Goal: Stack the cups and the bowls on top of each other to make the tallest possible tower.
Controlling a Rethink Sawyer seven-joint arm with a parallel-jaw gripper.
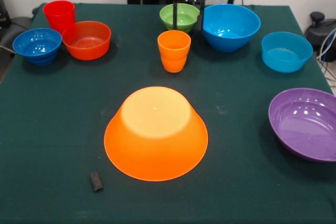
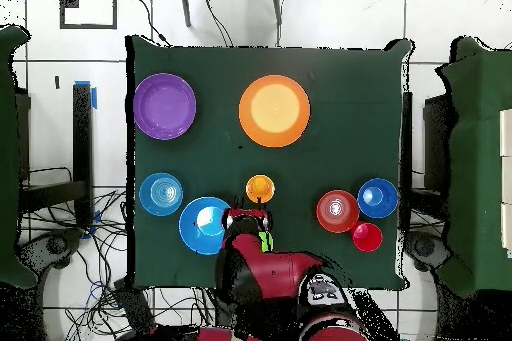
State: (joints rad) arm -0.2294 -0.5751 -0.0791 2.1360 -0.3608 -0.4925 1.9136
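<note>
My gripper hangs open at the green bowl: both fingers are in front of the bowl. In the overhead view my arm hides most of that bowl. Just in front stands the orange cup. The big yellow-orange bowl lies upside down mid-table. The big blue bowl, light-blue bowl and purple bowl sit to the right. The red cup, orange-red bowl and dark-blue bowl sit to the left.
A small dark block lies on the green cloth near the front edge, left of the upside-down bowl. Cables and black chairs stand around the table.
</note>
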